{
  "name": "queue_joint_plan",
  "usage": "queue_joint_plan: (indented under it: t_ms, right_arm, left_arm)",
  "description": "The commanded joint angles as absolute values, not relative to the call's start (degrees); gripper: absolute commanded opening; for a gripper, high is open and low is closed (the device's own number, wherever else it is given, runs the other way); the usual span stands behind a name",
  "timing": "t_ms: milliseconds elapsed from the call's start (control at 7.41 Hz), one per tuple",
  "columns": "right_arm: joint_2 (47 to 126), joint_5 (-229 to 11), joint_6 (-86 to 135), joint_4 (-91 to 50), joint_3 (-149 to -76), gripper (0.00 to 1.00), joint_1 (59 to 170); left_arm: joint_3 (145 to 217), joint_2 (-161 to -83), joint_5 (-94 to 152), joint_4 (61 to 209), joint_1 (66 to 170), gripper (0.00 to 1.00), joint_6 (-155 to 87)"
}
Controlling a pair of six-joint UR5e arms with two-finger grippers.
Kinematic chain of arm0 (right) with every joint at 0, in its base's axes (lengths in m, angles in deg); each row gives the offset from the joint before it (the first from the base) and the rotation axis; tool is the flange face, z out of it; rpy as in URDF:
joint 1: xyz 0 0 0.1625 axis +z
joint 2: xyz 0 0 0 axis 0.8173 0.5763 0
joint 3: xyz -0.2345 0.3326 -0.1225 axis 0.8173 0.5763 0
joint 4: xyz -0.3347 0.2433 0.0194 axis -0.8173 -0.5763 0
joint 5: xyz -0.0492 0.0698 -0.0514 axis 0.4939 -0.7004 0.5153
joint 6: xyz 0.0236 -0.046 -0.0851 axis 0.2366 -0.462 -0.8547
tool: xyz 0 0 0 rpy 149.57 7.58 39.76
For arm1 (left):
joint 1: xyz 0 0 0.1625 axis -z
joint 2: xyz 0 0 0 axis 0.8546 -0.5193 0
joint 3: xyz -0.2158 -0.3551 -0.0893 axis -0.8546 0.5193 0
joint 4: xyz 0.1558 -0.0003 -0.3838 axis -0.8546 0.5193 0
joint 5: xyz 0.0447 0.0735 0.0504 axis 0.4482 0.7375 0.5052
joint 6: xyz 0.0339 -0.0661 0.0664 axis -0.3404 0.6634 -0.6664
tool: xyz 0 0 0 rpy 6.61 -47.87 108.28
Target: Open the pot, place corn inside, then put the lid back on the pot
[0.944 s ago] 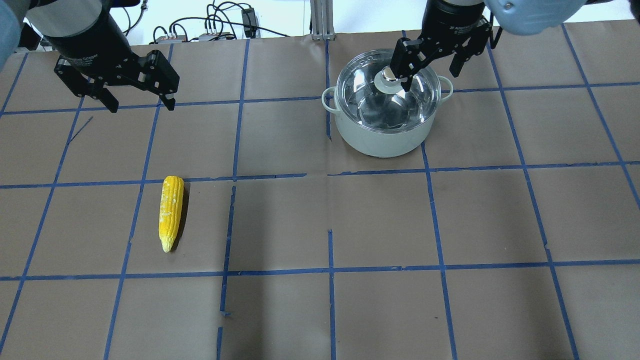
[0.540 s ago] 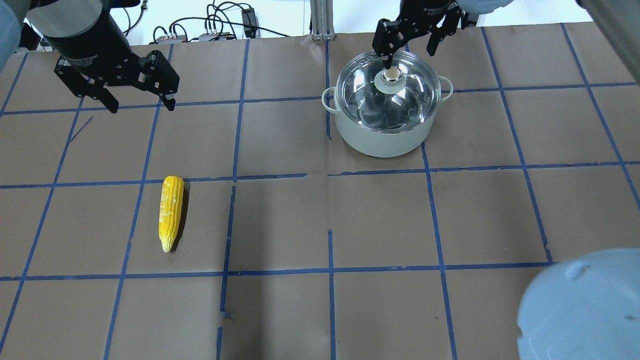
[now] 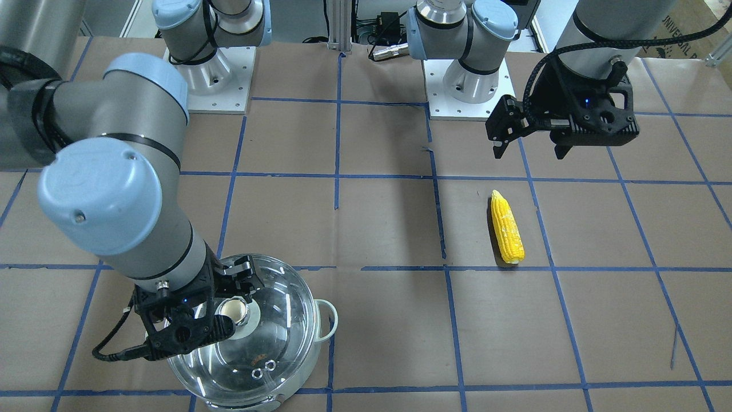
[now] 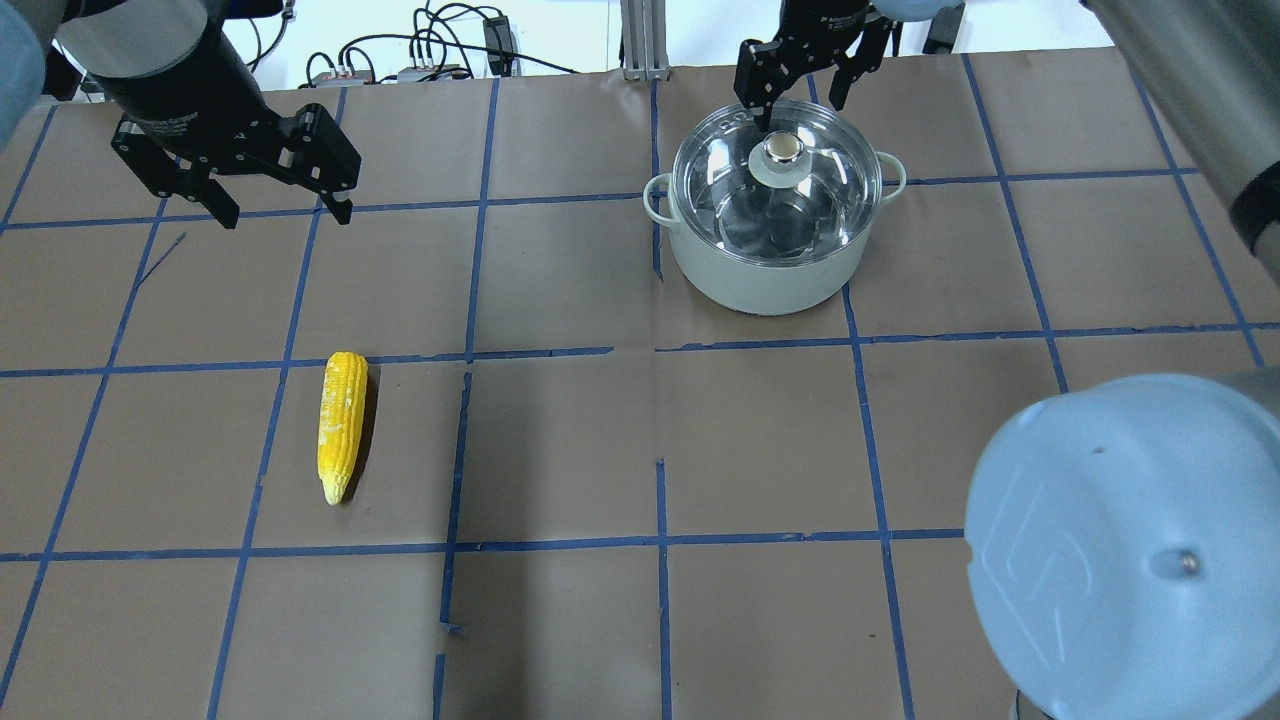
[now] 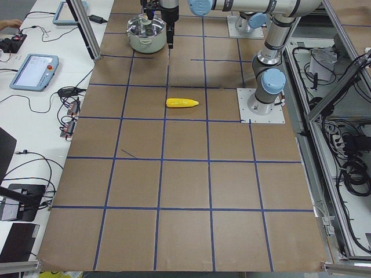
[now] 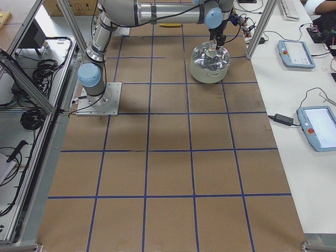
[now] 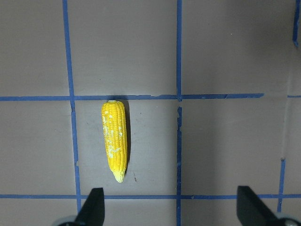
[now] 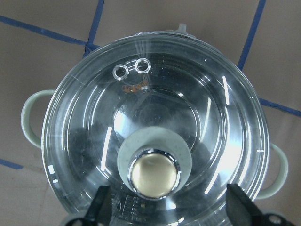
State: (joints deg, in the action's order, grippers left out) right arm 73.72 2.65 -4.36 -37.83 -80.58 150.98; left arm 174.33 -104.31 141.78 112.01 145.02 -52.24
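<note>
The round clear glass lid sat on the pale off-white pot with pale green handles, the right arm's jaws spread open over its metallic knob, gripping nothing. The yellow tapered corn cob lay on the brown papered bench, well apart from the pot, the left arm's jaws open and empty.

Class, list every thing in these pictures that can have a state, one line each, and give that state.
pot: upright, covered, no corn inside
lid: seated on the pot
corn: lying flat, not gripped
left gripper: open, empty
right gripper: open, above the lid, not gripping
</note>
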Motion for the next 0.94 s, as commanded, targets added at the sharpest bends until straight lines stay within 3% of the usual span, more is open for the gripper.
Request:
queue_joint_plan:
  t_ms: [0, 405, 810]
  right_arm:
    - [70.65, 2.51, -4.24, -38.52, -80.86, 0.78, 151.31]
    - [70.81, 2.69, -3.80, -38.26, -81.03, 0.77, 152.28]
    - [70.90, 3.21, -4.07, -37.38, -81.12, 0.46, 152.11]
  left_arm:
    - [174.30, -104.32, 141.69, 111.99, 145.11, 1.00, -52.30]
    - [174.30, -104.32, 141.78, 111.99, 145.11, 1.00, -52.30]
    - [174.30, -104.32, 141.78, 111.99, 145.02, 1.00, -52.30]
